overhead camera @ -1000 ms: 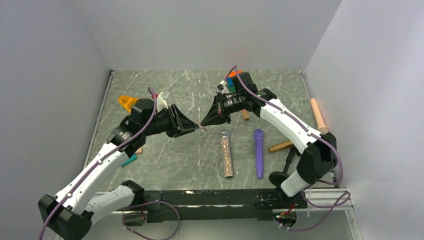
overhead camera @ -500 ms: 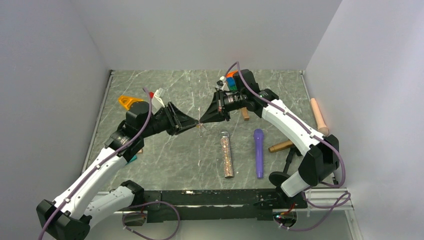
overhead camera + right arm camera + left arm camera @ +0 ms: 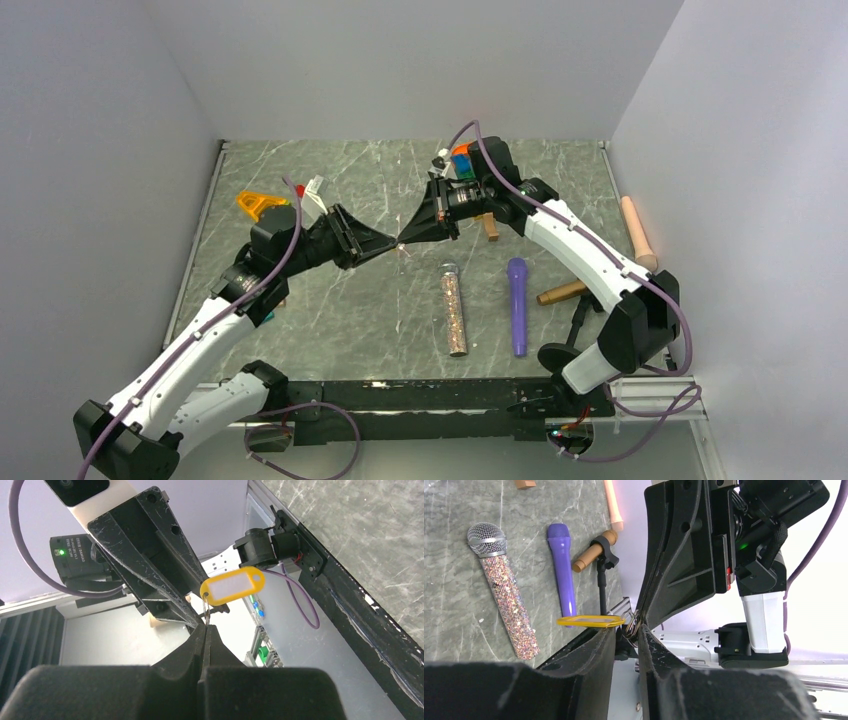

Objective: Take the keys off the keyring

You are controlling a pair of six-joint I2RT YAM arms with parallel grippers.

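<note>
Two sets of black fingers meet tip to tip in the air over the middle of the bench. The left fingers come in from about 8 o'clock, the right fingers from about 2 o'clock. Where they meet is the keyring, a small wire ring held well up off the marble top.

The right fingers are clenched on it. Seen from their own wrist, they are pressed flat together and the wire comes straight out of the seam at their tips. The left fingers stand a little parted, with the ring in the mouth of that narrow gap. I can't make out that they press on it from both sides.

A yellow key tag with a pale label window is on the ring, sticking out to one side.

Down on the bench, a glittery microphone lies at about 5 o'clock from the meeting point. A purple microphone lies at 4 o'clock, roughly parallel to it and apart. A tan microphone lies further out, between 3 and 4 o'clock, near the right arm. An orange triangular frame sits between 9 and 10 o'clock, behind the left arm. A cube of coloured blocks is at 1 o'clock, beside the right wrist.
</note>
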